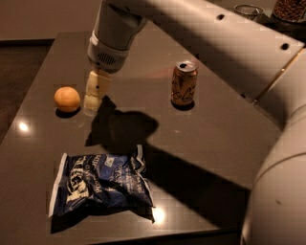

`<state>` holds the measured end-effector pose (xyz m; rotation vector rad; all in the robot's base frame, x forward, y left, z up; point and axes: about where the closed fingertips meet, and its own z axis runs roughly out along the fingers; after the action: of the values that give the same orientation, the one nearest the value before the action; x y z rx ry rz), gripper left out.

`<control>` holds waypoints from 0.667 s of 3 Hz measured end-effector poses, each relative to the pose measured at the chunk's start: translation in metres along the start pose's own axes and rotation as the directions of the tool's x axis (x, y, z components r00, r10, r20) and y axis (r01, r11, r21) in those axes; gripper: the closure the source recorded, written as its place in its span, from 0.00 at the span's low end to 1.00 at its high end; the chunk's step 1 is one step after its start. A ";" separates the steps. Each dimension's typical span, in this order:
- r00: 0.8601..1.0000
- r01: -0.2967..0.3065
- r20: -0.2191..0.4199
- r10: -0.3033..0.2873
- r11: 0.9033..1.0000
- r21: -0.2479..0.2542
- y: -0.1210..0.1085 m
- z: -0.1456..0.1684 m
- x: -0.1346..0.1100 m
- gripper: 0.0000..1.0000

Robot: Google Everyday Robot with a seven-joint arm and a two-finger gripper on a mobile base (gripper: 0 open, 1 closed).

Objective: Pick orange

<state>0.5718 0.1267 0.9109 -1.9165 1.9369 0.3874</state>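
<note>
The orange (pixel 67 99) is a small round orange-yellow fruit resting on the dark table (pixel 215 129) at the left. My gripper (pixel 94 97) hangs from the white arm just to the right of the orange, close beside it and a little above the table. It holds nothing that I can see. The tall orange-tan drink can (pixel 184 83) stands upright further right.
A blue crumpled snack bag (pixel 101 182) lies near the table's front edge. A glass (pixel 248 10) and a jar (pixel 289 9) stand at the back right. My white arm spans the right side of the view and casts a wide shadow over the table's middle.
</note>
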 end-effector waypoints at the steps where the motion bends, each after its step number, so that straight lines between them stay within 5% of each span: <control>1: 1.000 0.010 0.001 -0.010 1.000 -0.021 -0.002 0.036 -0.026 0.00; 2: 1.000 0.024 0.000 -0.024 0.999 -0.032 -0.002 0.055 -0.041 0.00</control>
<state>0.5776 0.1880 0.8808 -1.9584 1.9168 0.4136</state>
